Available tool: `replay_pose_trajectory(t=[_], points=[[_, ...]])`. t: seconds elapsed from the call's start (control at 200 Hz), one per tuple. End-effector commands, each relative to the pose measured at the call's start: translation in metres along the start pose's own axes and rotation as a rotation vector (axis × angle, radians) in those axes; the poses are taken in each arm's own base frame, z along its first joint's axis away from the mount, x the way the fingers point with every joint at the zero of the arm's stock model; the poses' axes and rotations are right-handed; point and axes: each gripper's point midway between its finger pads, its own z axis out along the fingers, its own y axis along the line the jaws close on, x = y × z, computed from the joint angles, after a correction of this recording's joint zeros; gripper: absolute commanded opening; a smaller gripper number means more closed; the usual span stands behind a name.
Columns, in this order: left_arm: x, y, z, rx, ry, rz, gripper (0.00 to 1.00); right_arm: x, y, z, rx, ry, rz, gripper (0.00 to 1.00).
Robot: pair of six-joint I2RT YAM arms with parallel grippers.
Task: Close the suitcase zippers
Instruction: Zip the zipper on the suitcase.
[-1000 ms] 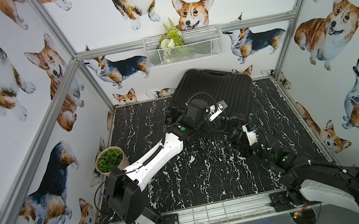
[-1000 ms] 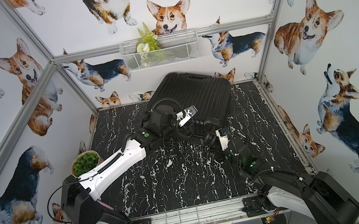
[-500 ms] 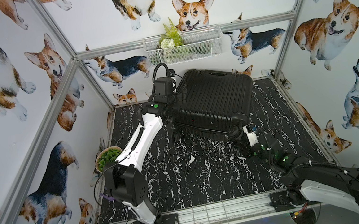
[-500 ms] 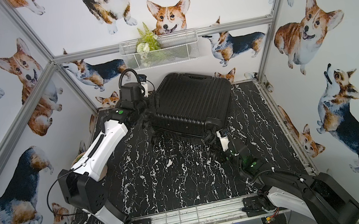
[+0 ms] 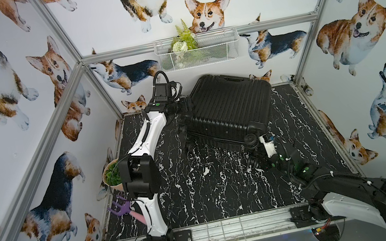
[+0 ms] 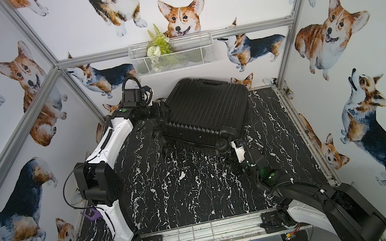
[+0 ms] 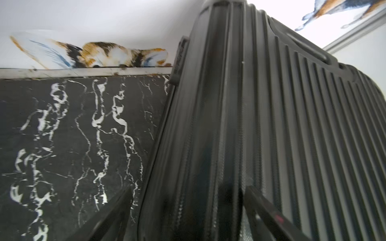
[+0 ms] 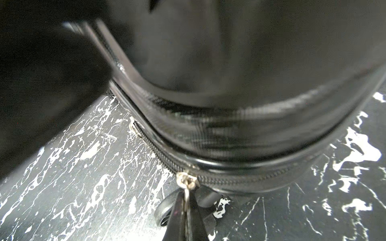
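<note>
Black worktop (image 5: 212,190) with white marble veins, and around it white walls (image 5: 5,159) printed with corgis. A second ago my left arm lay across the front of the suitcase (image 5: 230,109); now it has swung to the far left side of the case, close to the back wall, while my right arm has stayed at the near right corner, beside a wheel (image 5: 251,140). The suitcase lies flat toward the back of the worktop, turned at an angle. It is a black hard shell with straight parallel ribs, rounded corners and a slightly glossy surface. My left end effector (image 7: 189,188) is spread wide, with the ribbed side edge of the case between its two thin dark fingers; I cannot tell whether they touch it. My right end effector (image 8: 186,200) is fully closed and pinches the small silver zipper pull (image 8: 186,183). To both sides of the pull the zipper track (image 8: 250,179), a band of fine dark teeth, runs along the curved rim.
</note>
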Motion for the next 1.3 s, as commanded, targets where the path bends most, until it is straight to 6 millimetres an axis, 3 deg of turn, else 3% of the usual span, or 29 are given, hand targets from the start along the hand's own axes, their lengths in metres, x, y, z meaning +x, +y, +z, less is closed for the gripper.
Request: replay_pose_trajectory(t=[0.0,0.31,0.656,0.681,0.931,1.291], points=[[0.021,-0.003,0.003,0.049,0.064,-0.045,0.86,-0.008,0.011,0.002,-0.058,-0.022,-0.007,0.00],[0.061,-0.012,-0.004,0.138,0.086,-0.114,0.77,-0.016,0.025,0.003,-0.143,-0.066,0.065,0.00],[0.083,-0.017,-0.021,0.162,0.072,-0.144,0.72,-0.036,0.043,-0.002,-0.263,-0.172,0.154,0.00],[0.085,-0.016,-0.021,0.160,0.072,-0.146,0.71,-0.030,0.042,0.002,-0.258,-0.149,0.161,0.00],[0.105,-0.009,-0.018,0.143,0.096,-0.166,0.71,-0.034,0.051,0.007,-0.320,-0.160,0.203,0.00],[0.104,-0.012,-0.024,0.155,0.082,-0.166,0.70,-0.029,0.062,0.012,-0.385,-0.120,0.195,0.00]])
